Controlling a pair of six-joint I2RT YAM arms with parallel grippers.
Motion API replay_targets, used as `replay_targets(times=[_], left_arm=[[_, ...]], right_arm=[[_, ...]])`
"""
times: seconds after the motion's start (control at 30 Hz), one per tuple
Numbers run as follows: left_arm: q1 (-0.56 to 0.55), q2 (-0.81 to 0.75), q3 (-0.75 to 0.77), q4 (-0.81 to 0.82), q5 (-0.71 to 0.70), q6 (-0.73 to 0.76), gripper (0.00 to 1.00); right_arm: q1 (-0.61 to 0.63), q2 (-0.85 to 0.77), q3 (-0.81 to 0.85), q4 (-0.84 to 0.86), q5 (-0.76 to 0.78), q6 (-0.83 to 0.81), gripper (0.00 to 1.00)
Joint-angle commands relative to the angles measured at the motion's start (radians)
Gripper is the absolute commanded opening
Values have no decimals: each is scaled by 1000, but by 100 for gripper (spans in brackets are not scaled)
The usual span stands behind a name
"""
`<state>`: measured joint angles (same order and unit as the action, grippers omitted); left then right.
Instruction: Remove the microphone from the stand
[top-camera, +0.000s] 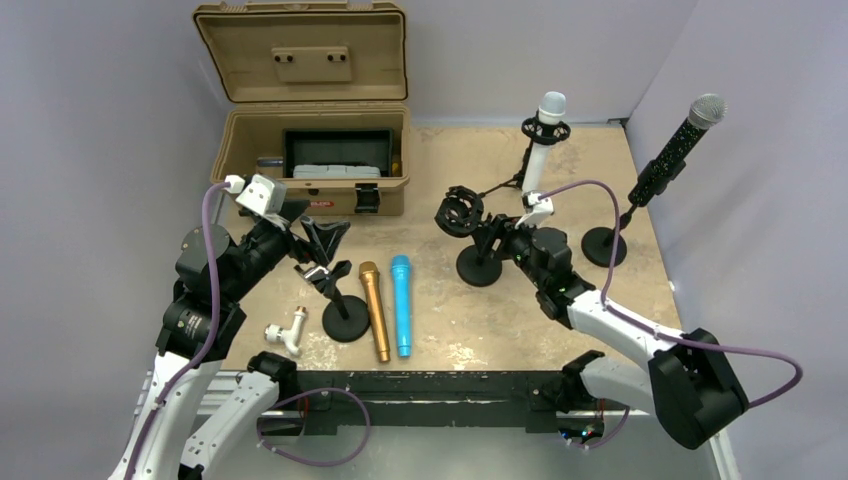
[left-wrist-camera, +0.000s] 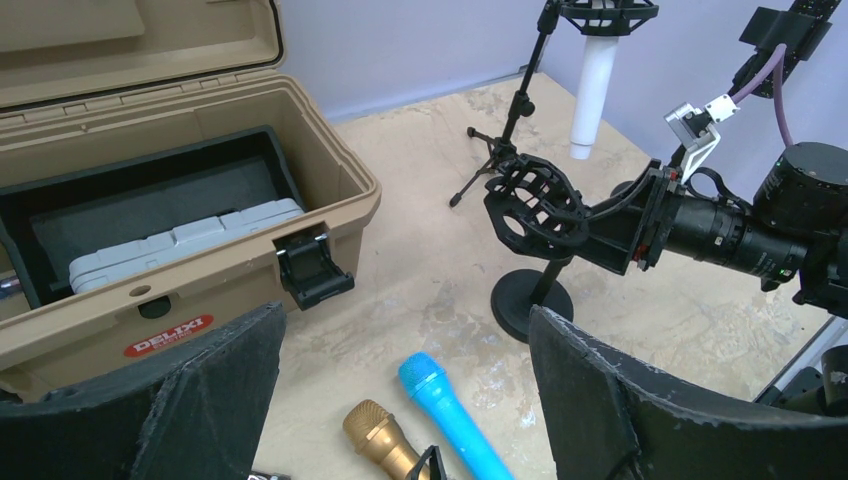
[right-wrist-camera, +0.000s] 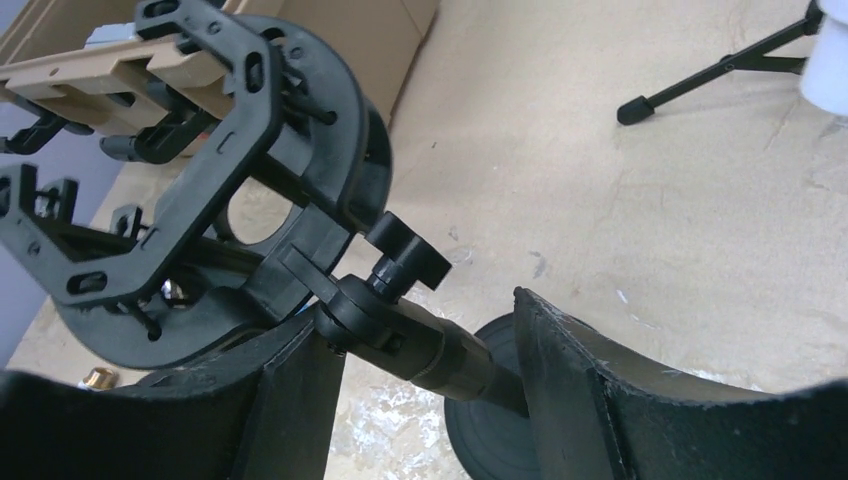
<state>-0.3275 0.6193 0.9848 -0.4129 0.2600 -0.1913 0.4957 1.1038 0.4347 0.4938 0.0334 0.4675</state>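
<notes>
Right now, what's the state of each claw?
Left claw: open, holding nothing.
Right claw: open, straddling the neck of the black empty shock-mount microphone stand, gap showing on one side.

The mottled table (top-camera: 450, 165) holds a tan case (top-camera: 320, 198), gold microphone (top-camera: 375, 311), blue microphone (top-camera: 402, 305) and black stands (top-camera: 479, 266).

Matt, seemingly plastic shock mount (right-wrist-camera: 252, 125)

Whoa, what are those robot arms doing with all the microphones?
The right gripper has its fingers either side of the empty stand, just under its mount; I can't tell if it squeezes. The left gripper hangs open near the gold microphone and blue microphone lying on the table. The white microphone and black microphone sit in stands.
</notes>
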Motion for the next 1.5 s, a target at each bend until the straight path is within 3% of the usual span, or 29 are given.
replay_targets(times=[0.0,0.17,0.43,0.6,0.87,1.03,1.17,1.33,1.47], left_arm=[[5,-6,11,33,15,-10,89],[5,-6,11,33,15,-10,89],[6,-2,11,35,19,-11,89],[6,2,12,35,19,-10,89],[5,-1,11,34,17,-10,89],[5,0,11,33,16,-8,89],[5,2,11,32,13,-7,89],[5,2,12,32,17,-8,89],[5,0,12,36,30,-13,88]], right_arm=[[15,18,0,153,-7,-35,59],[16,66,-20,227,-29,-36,55],[94,167,-85,512,-69,-98,32],[186,248,-42,619,-2,-125,15],[301,416,79,704,125,-185,10],[305,506,200,694,163,-215,16],[304,533,268,650,204,-225,36],[304,429,231,555,259,-223,54],[303,315,177,436,286,-182,62]])
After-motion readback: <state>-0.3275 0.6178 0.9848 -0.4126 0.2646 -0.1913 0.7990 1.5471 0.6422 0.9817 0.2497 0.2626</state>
